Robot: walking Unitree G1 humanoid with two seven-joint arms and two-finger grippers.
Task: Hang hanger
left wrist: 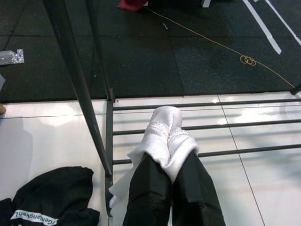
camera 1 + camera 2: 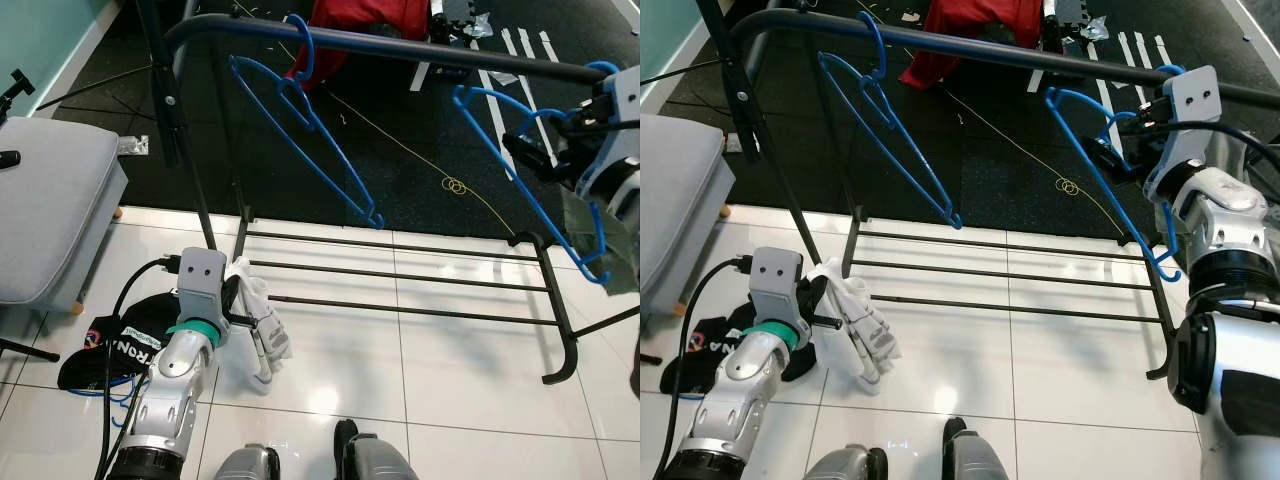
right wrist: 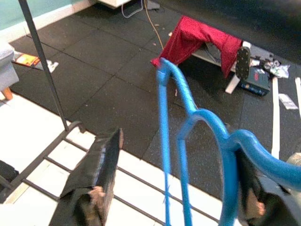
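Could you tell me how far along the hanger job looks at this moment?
Done: one blue hanger already hangs by its hook on the rack's top rail. The right gripper is open around a second blue hanger, its hook over the rail. Left: drawing the open right gripper away. The left gripper, low by the floor, is shut on a white cloth.
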